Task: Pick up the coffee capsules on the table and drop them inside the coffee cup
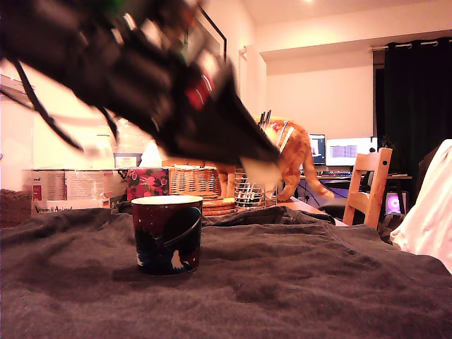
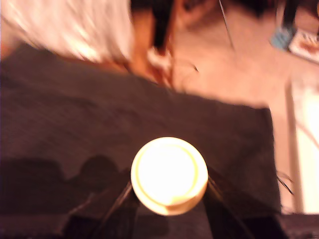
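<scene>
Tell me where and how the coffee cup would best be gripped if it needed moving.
Probably over the rim from above, one finger inside and one outside the wall. The coffee cup stands upright and open-topped on the table, short and wide, likely too broad to span across its body. No handle shows in the exterior view. The gripper would first have to release the coffee capsule it holds.
</scene>
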